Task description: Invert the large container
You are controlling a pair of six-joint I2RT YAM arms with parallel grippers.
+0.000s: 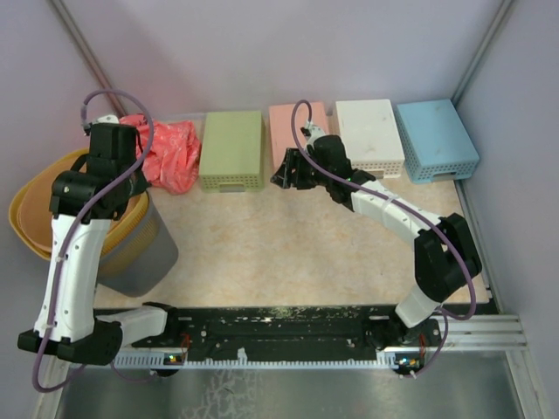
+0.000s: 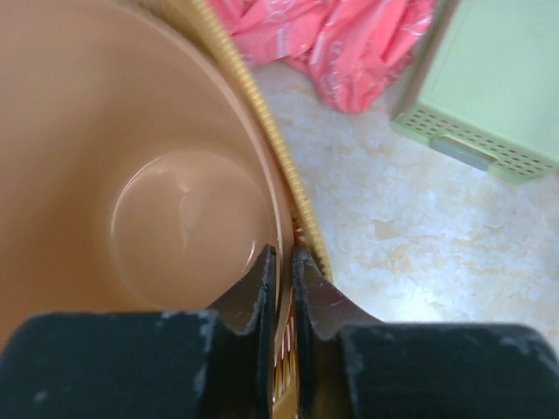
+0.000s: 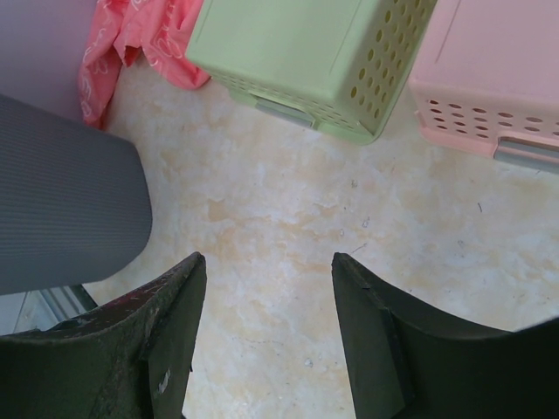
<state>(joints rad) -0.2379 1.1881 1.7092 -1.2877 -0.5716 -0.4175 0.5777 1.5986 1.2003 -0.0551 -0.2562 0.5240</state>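
The large container (image 1: 140,257) stands upright at the left of the table, grey outside with a wide orange rim (image 1: 31,218). The left wrist view looks down into its orange inside (image 2: 175,175). My left gripper (image 2: 285,253) is shut on the rim's right side (image 2: 262,131), one finger inside the wall and one outside. In the top view the left gripper (image 1: 129,188) sits over that rim. My right gripper (image 1: 284,175) hovers open over the table near the back row, with nothing between its fingers (image 3: 266,262). The container's grey wall (image 3: 61,209) shows at the left of the right wrist view.
A crumpled pink cloth (image 1: 170,153) lies at the back left. Along the back wall stand upturned baskets: green (image 1: 231,148), pink (image 1: 293,127), white (image 1: 371,135) and blue (image 1: 437,140). The cage walls close in on both sides.
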